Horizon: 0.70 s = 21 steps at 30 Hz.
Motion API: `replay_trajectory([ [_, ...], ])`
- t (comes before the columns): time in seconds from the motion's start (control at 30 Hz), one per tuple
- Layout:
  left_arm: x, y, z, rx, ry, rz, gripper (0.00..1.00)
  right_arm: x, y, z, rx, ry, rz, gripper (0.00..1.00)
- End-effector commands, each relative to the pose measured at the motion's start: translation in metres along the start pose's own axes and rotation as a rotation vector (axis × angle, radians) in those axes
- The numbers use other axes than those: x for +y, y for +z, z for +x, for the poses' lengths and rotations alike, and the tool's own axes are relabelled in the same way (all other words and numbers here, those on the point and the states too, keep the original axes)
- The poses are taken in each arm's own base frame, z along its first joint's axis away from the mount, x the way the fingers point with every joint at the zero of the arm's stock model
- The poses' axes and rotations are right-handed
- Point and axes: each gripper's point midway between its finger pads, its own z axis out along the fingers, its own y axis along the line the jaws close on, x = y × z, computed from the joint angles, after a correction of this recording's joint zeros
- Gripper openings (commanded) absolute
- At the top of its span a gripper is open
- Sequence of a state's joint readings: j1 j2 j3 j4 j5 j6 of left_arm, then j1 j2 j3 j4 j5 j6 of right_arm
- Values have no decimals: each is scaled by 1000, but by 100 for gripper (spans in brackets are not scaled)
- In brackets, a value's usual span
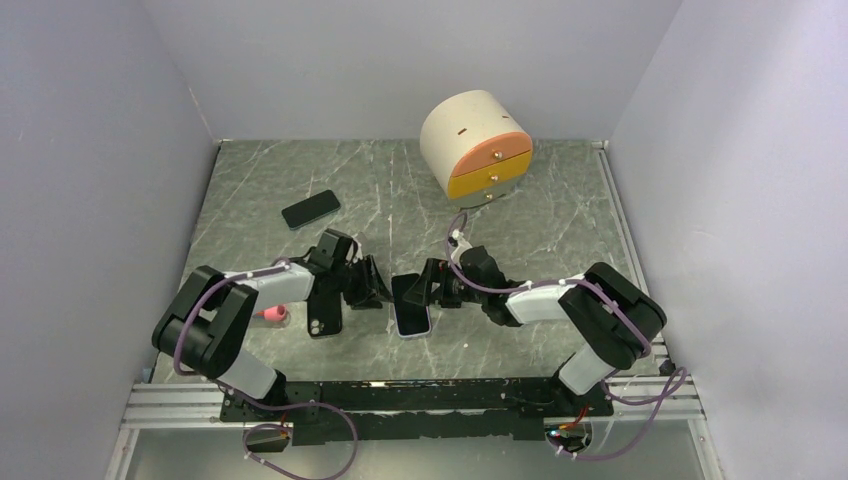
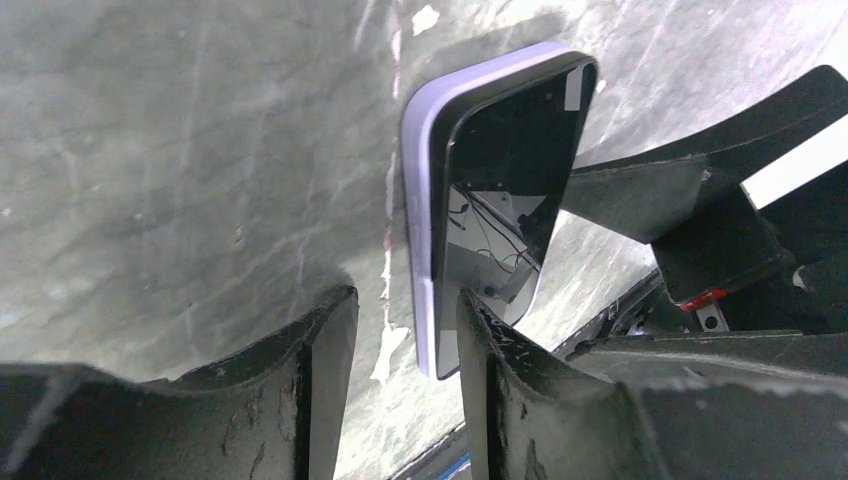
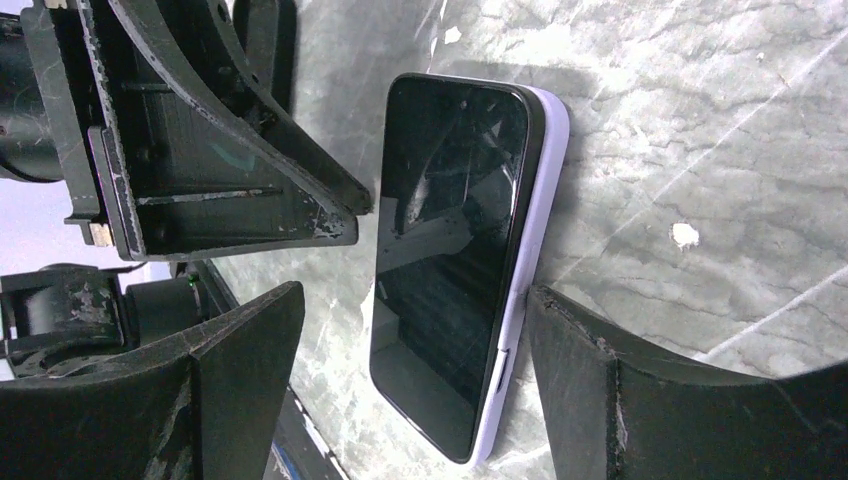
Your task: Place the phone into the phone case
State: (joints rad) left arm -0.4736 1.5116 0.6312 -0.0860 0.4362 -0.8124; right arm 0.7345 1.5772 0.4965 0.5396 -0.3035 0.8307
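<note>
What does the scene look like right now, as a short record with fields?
Phone: lavender phone with black screen, on the grey marbled table, between both grippers
Case: black phone case, left of the phone, apart from it
Left gripper: part open, at the phone's end
Right gripper: open, fingers either side of the phone
Also: round beige drawer box, far side

The left claw (image 1: 372,284) and right claw (image 1: 432,284) flank the phone (image 1: 411,308) on the table (image 1: 560,230).
</note>
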Motion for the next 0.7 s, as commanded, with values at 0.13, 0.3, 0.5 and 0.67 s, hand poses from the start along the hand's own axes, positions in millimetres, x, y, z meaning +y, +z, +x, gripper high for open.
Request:
replay_trajectory([
  [0.13,-15,10,-3,9,36,107,42,25,7,-22,-37,36,-60,86],
  [0.3,-13,15,4,43,25,121,31,43,7,-23,-23,71,-142,86],
  [0.5,-17,12,4,52,48,137,31,66,1,-28,-21,108,-256,84],
  [0.67,-21,8,1,43,78,134,31,89,-11,-31,-27,138,-406,81],
])
